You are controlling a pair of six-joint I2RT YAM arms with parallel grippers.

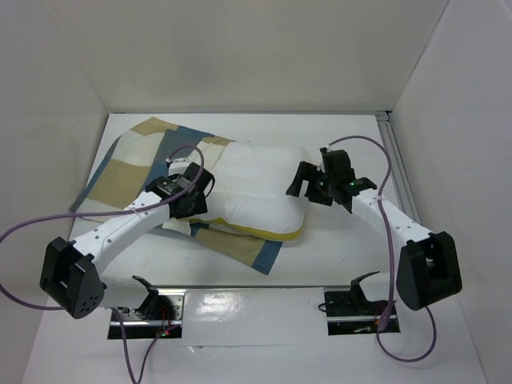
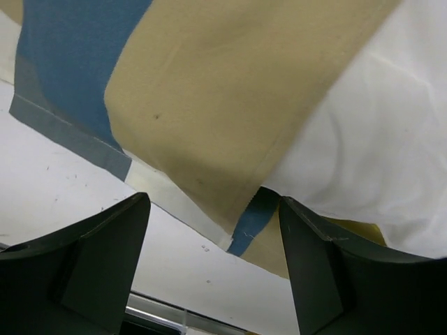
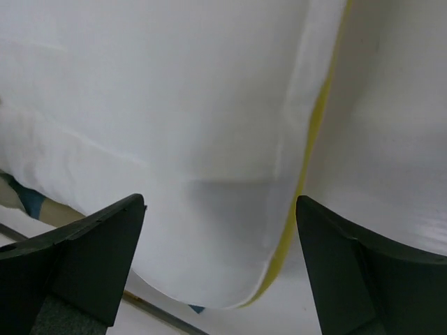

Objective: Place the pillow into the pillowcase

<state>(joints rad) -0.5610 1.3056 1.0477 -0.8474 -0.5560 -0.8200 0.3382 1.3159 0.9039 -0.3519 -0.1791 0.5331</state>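
Observation:
The white pillow (image 1: 254, 188) with a yellow edge band lies on top of the blue, tan and cream pillowcase (image 1: 136, 164) in the middle of the table. My left gripper (image 1: 192, 190) is open at the pillow's left side, above the pillowcase's near edge (image 2: 209, 139); the pillow shows at the right of that view (image 2: 377, 139). My right gripper (image 1: 308, 180) is open at the pillow's right end, with the pillow's corner (image 3: 195, 139) and yellow band (image 3: 307, 160) between its fingers, not gripped.
White walls enclose the table (image 1: 336, 256) on the left, back and right. A metal rail (image 1: 398, 164) runs along the right edge. Two black mounts (image 1: 352, 300) sit at the near edge by the arm bases.

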